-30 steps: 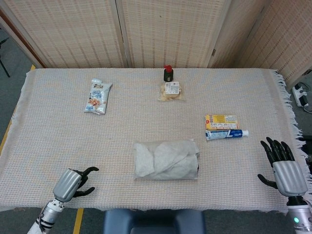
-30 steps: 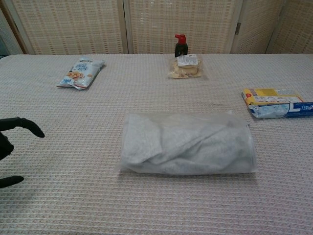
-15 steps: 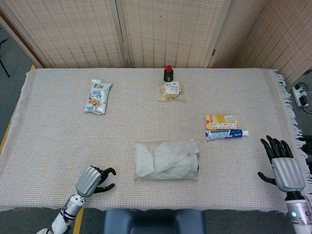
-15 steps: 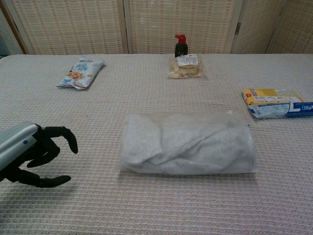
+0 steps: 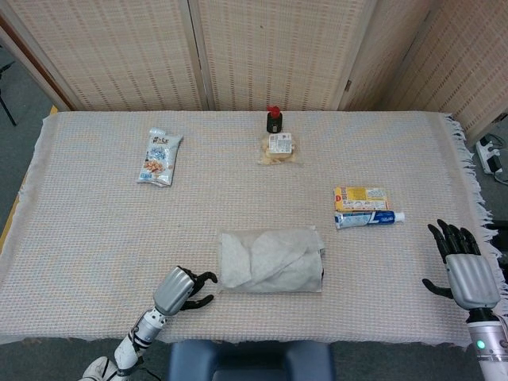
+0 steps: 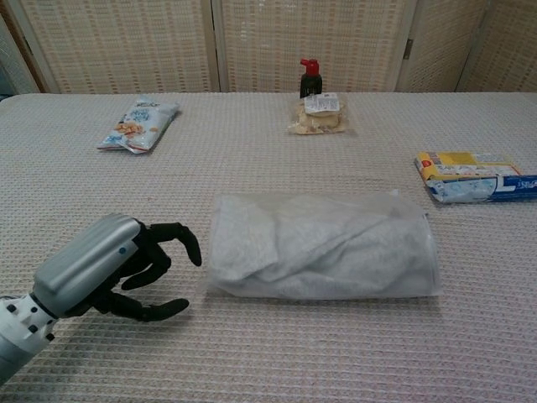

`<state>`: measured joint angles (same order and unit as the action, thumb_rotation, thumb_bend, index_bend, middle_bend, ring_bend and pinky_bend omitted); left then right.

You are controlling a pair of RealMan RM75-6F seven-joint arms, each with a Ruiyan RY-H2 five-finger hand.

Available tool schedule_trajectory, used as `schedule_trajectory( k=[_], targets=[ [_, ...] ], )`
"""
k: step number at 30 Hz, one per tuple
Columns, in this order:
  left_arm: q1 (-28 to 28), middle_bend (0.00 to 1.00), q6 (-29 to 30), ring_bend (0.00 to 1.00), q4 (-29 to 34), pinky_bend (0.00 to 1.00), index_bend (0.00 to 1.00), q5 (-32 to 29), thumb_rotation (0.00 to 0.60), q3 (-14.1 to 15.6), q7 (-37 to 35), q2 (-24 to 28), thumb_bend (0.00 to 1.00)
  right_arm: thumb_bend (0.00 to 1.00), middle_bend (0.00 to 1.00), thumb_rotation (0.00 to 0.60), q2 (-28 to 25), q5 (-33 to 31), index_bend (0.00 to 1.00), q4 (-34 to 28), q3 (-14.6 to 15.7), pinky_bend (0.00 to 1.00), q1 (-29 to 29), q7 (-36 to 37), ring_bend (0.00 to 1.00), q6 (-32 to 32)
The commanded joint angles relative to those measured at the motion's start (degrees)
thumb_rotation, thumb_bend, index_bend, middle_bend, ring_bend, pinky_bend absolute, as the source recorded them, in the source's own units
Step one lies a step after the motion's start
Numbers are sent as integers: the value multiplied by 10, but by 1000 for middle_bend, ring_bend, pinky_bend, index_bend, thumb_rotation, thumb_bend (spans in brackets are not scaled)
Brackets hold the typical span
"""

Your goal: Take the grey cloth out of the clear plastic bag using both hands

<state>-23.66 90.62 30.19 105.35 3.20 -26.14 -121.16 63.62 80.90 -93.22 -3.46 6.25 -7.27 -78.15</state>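
No legible text on any item in either view. Printed graphics on the blue-and-white snack packet (image 6: 138, 123), wording too small to read. White label on the clear food packet (image 6: 319, 114) below the red-capped dark bottle (image 6: 310, 80), dark print present, characters not resolvable. Yellow box (image 6: 457, 163) with a red mark at its left end and lettering along the face, blurred beyond reading. Blue-and-white toothpaste tube (image 6: 491, 189) just in front of it, touching, brand lettering visible as white strokes only, not decipherable. Clear plastic bag (image 6: 323, 247) unmarked as far as visible. No numbers or signs discernible elsewhere
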Motion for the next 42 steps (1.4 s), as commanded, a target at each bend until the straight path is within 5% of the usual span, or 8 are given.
schedule_trajectory(
  k=[1,32,42],
  targets=[
    [-8,1000,-8,1000,-2,1000,456,-3,600,4,5,-8,270,87,0,600,-1,-3,0,0,-1,0,1,2,0,2],
    [-32,1000,24,1000,-103,1000,749,-33,600,22,-25,-70,523,111,0,600,13,8,0,26,4,0,24,26,0,36],
    [-35,1000,30,1000,-95,1000,755,-36,600,29,-12,-61,522,276,0,600,152,105,351,217,15,0,105,221,0,85]
  ],
)
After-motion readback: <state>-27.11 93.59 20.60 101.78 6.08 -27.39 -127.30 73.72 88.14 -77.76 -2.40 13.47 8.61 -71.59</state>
